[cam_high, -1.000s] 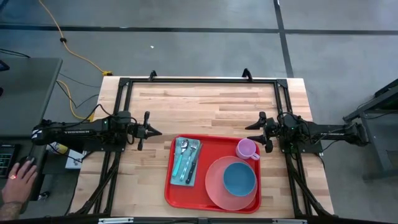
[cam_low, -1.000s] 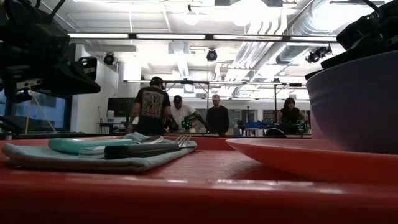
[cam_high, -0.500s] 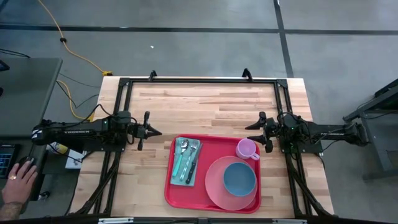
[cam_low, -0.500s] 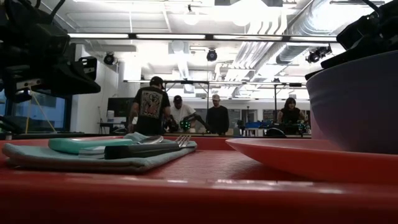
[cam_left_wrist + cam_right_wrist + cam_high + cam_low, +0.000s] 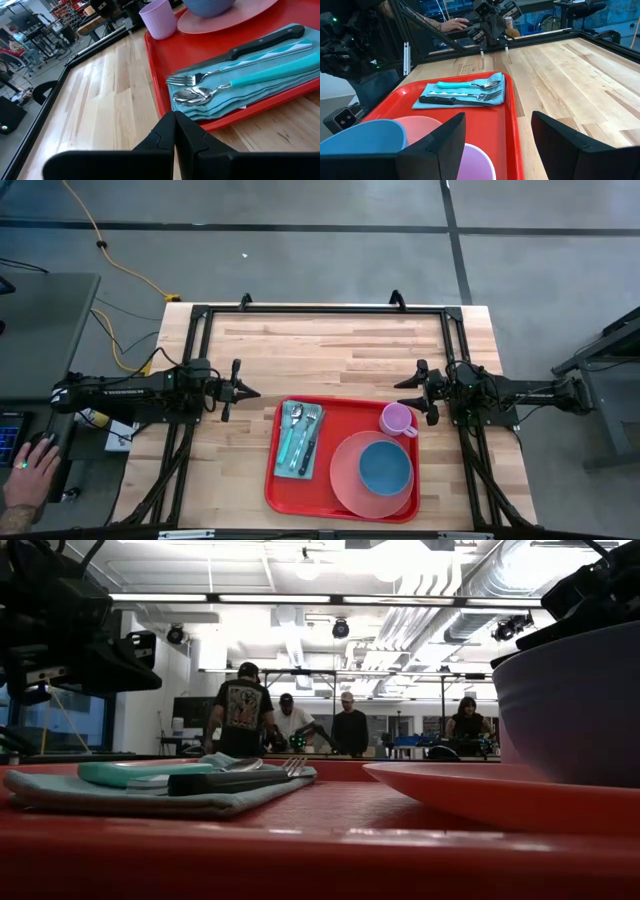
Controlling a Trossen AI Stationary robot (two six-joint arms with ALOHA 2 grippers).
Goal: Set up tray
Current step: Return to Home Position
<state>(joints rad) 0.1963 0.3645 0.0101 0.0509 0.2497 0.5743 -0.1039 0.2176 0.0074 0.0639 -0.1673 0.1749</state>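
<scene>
The red tray point(image 5: 340, 412) lies flat on the wooden table, near its front edge. On it rest a folded teal napkin point(image 5: 300, 442) with a fork, a spoon and a black-handled knife point(image 5: 260, 42), a salmon-pink plate point(image 5: 345, 480) carrying a blue bowl point(image 5: 385, 466), and a lilac cup point(image 5: 397, 419). My left gripper point(image 5: 250, 392) hovers shut just off the tray's left far corner, its fingers meeting in the left wrist view point(image 5: 175, 125). Beside the cup, off the tray's right far corner, my right gripper point(image 5: 403, 385) stands open point(image 5: 497, 120). Neither touches anything.
A black metal frame point(image 5: 320, 308) runs along the table's far and side edges. Bare wood point(image 5: 330, 345) lies between it and the tray. A person's hand point(image 5: 25, 475) rests on a desk left of the table. Several people stand far behind the table point(image 5: 300, 725).
</scene>
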